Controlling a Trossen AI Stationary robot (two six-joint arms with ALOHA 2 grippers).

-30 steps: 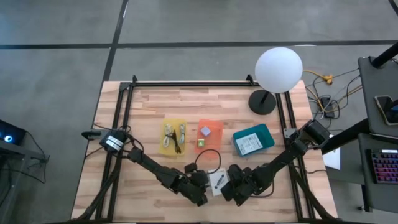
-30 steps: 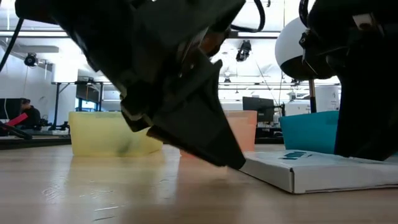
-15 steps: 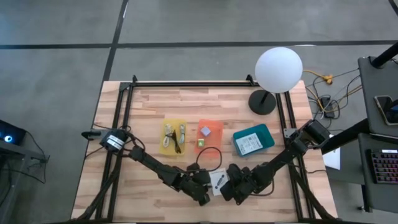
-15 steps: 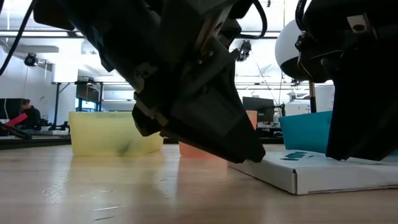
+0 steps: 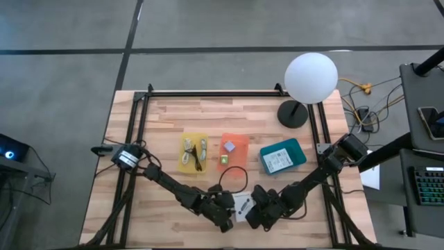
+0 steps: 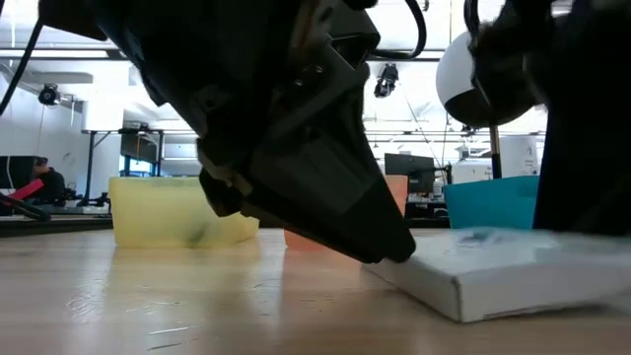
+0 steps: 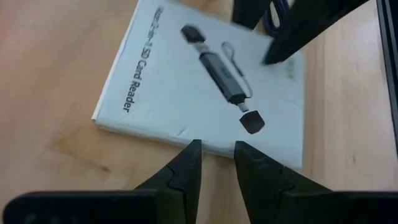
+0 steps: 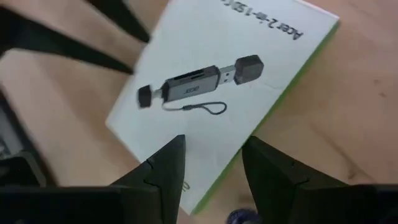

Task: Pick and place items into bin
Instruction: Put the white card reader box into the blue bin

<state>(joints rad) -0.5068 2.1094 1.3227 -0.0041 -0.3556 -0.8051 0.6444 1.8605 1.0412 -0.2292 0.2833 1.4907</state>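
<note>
I had both arms low at the near edge of the table, meeting over a white card-reader box [image 5: 242,205] that was tipping up off the wood on the right gripper's side. The left gripper [image 7: 217,163] sat with its tips at one edge of the box, the jaws a narrow gap apart and nothing between them; the box's printed face lay just ahead of the tips. From the low camera the left gripper's tip met the box's left edge.

The right gripper [image 8: 213,158] came at the same box from the opposite side, jaws parted wider, its fingers [image 8: 166,163] holding the box by its edge, as far as I could see.

Beyond the jaws stood the yellow bin [image 5: 193,152], the orange bin [image 5: 234,148] and the teal bin [image 5: 282,156], with a loop of the left arm's black cable above the table between them and the box.
</note>
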